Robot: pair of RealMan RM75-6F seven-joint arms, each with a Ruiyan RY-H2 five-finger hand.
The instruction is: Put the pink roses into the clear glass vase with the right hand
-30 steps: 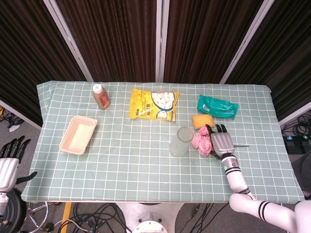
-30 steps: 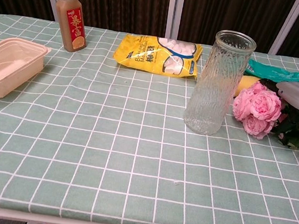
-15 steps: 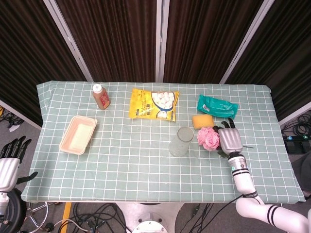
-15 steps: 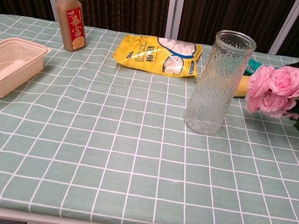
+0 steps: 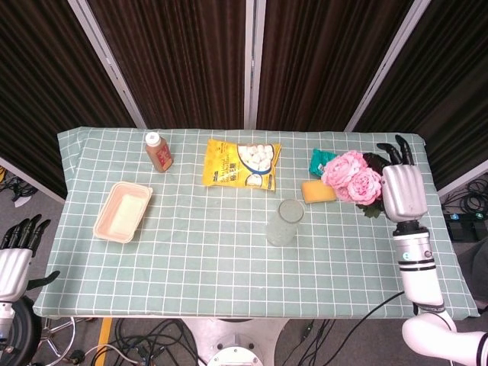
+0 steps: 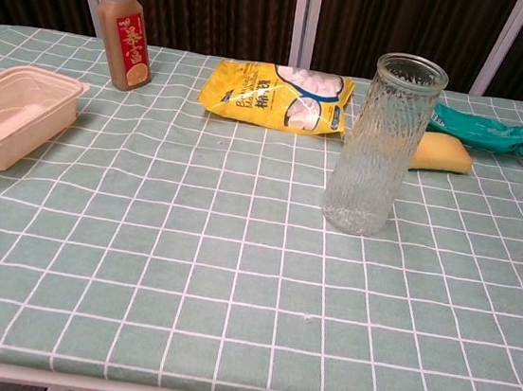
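Observation:
The pink roses with dark green leaves hang in the air at the right of the head view, held by my right hand, raised well above the table. They are to the right of and higher than the clear glass vase, which stands upright near the table's middle. The chest view shows the ribbed vase with nothing in it; the roses and right hand are out of that frame. My left hand hangs off the table's left edge at the lower left, fingers apart, holding nothing.
A yellow sponge and a teal packet lie behind the vase to the right. A yellow snack bag, a brown bottle and a beige tray sit further left on the green checked cloth.
My right hand has lifted the roses off the table beside the vase and carried them up and to the right, out of the chest view.

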